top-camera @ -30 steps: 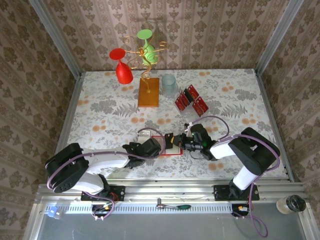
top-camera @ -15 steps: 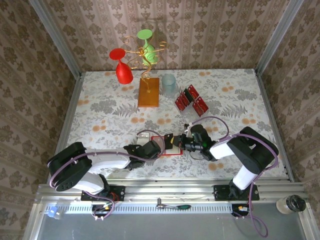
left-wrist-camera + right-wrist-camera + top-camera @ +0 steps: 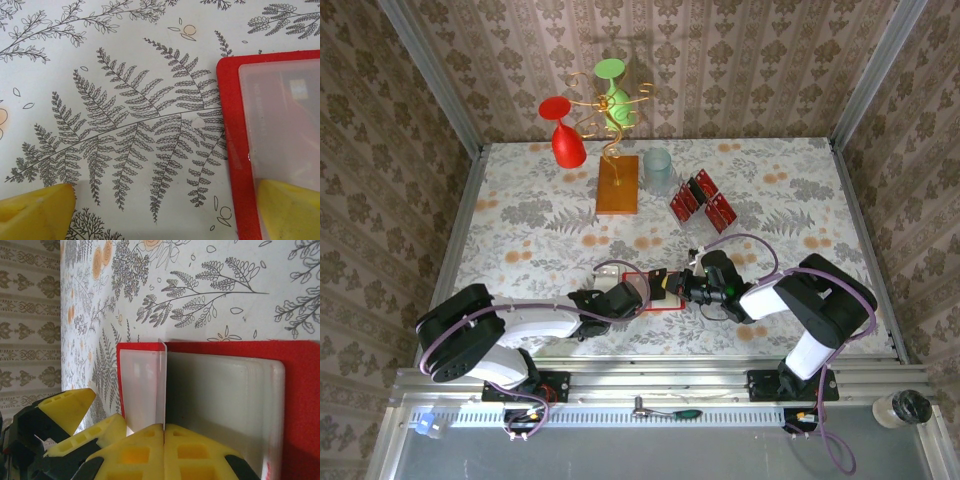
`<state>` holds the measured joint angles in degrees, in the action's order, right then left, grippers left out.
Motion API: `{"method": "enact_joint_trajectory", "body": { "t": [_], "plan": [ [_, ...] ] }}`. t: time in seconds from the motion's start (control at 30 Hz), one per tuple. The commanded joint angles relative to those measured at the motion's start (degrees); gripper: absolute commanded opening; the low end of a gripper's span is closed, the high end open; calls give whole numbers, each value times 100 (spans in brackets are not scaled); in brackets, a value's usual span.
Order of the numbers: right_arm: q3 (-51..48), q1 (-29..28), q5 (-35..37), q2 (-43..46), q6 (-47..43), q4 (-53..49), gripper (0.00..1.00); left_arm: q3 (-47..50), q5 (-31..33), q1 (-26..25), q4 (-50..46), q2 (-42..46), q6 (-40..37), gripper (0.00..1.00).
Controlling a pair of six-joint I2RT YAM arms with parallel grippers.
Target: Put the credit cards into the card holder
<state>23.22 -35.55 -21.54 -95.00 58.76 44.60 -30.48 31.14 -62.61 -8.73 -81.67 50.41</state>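
The counter (image 3: 520, 220) is white, printed with grey ferns and orange blossoms, and the walls (image 3: 380, 150) are brown damask. The card holder (image 3: 230, 150) is red with a milky translucent inside. The cards (image 3: 703, 198) are red with dark stripes, and the right end effector (image 3: 164, 432) is yellow.

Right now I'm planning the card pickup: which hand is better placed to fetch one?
Left, probably. The left hand is open astride the card holder's edge, while the right hand is shut on its clear flap, holding that upright. The credit cards stand farther back.
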Motion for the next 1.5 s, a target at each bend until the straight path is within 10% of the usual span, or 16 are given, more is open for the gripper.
{"method": "enact_joint_trajectory", "body": {
  "t": [0.0,1.47],
  "plan": [
    [-107,-57,-92,-46,-43,-92,0,77,86,-25,-133,-103,65,95],
    [-60,-198,44,-2,-58,-742,0,20,94,-41,-116,-137,48,95]
  ]
}}
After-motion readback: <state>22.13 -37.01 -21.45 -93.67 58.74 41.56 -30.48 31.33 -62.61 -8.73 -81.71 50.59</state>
